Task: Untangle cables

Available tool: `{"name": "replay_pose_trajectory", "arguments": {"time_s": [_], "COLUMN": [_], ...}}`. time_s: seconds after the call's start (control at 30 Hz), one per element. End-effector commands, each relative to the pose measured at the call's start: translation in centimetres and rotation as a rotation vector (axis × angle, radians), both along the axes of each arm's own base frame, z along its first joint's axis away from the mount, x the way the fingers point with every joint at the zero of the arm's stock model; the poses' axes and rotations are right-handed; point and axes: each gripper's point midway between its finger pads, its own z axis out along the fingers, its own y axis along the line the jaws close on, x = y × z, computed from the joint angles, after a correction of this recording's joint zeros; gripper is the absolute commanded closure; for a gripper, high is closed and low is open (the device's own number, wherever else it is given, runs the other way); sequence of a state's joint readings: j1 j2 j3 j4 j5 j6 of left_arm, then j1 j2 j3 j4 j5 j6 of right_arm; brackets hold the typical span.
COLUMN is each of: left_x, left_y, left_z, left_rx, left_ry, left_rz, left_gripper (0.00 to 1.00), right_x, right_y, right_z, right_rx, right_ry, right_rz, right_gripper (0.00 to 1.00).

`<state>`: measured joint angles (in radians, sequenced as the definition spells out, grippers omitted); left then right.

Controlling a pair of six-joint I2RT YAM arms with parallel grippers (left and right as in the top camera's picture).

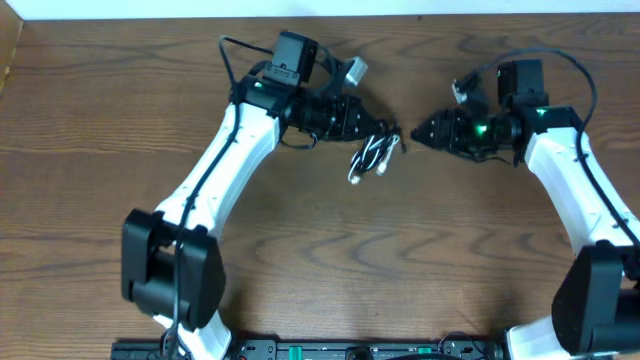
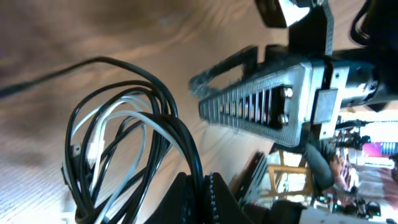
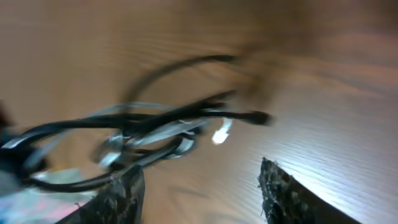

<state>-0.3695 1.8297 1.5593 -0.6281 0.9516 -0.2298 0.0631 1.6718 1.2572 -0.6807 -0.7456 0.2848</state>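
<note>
Overhead: cables (image 1: 370,155) hung tangled, far-centre above table (image 1: 100,150); left tool (image 1: 388,132) clenched on them. Right tool (image 1: 418,132) spread, empty, just right. Risk: seizing both cords together would have tightened tangle; tools might have clashed.

Still one tangled coil: black cable (image 2: 180,127) loops on the outside w/ white cable (image 2: 124,115) threaded thru the inside. Bundle hangs over centre-back of the wood table (image 1: 320,270), black strand pinched in my left claw (image 2: 202,186). Small white plug end (image 1: 353,178) pokes out front.
</note>
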Motion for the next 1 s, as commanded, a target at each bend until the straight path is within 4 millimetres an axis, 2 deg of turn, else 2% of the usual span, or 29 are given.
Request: {"name": "replay_pose_trajectory", "arguments": {"time_s": [0.0, 0.17, 0.33, 0.6, 0.77, 0.97], "left_x": [-0.2, 0.3, 1.2, 1.5, 1.5, 1.5], "left_y": [0.0, -0.2, 0.1, 0.0, 0.0, 0.0], "left_z": [2.8, 4.1, 3.7, 4.0, 4.0, 4.0], "left_rx": [-0.062, -0.093, -0.063, -0.078, -0.080, -0.082], "left_ry": [0.006, -0.004, 0.024, 0.035, 0.050, 0.052], "left_rz": [0.034, 0.065, 0.135, 0.154, 0.162, 0.160], "left_gripper": [0.93, 0.92, 0.93, 0.93, 0.92, 0.93], "right_x": [-0.7, -0.8, -0.4, 0.6, 1.6, 2.7], "right_y": [2.7, 4.0, 5.1, 6.0, 6.4, 5.6], "right_z": [4.4, 5.3, 6.0, 3.9, 2.4, -0.2], "right_rx": [0.184, 0.237, 0.272, 0.149, 0.073, 0.001], "right_ry": [-0.022, -0.015, 0.001, 0.050, 0.042, 0.064], "right_rz": [0.065, 0.079, 0.059, -0.078, -0.148, -0.204], "right_gripper": [0.47, 0.49, 0.52, 0.62, 0.65, 0.69]}}
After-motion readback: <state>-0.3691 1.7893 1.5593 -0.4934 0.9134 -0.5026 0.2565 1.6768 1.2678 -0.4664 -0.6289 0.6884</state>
